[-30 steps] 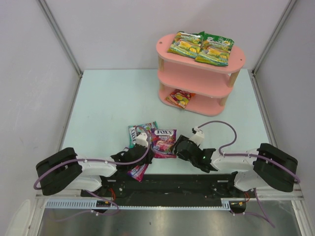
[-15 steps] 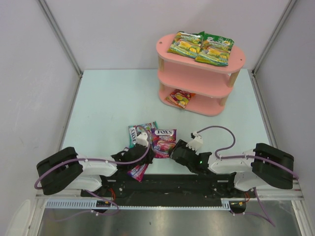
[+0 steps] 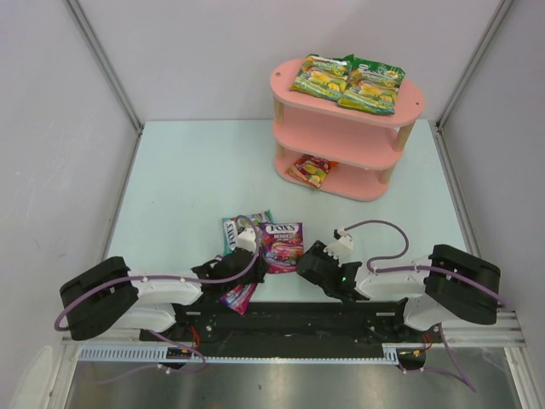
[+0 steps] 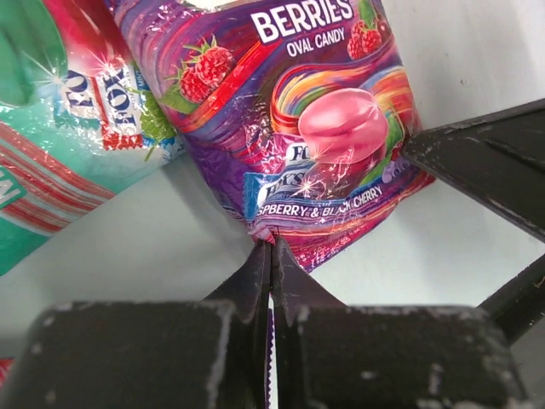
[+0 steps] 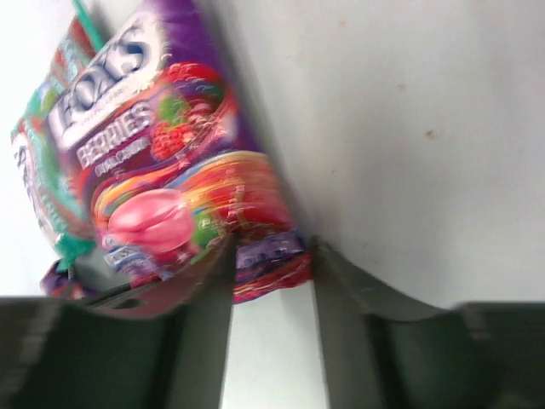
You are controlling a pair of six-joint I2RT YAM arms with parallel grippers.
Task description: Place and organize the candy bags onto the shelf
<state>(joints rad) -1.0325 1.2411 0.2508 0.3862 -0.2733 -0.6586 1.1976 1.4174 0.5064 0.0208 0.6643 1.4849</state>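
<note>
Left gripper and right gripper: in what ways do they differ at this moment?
The left gripper is shut, pinching the edge of a magenta bag; the right gripper is open. The left gripper's tips are near the bottom edge of the berries bag; the right gripper straddles that bag's corner. Both sit low over the table, facing the berries bag.

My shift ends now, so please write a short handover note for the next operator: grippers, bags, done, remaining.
Left gripper: shut, apparently on a purple-magenta glossy plastic pouch at the table's near edge.
Right gripper: open, straddling a corner of the purple berries pouch on the table, teal pouch next to it.
Done: two green-yellow pouches on the pink three-tier shelf's top board, orange-red pouch on its bottom board.
Left: those three pouches.
</note>
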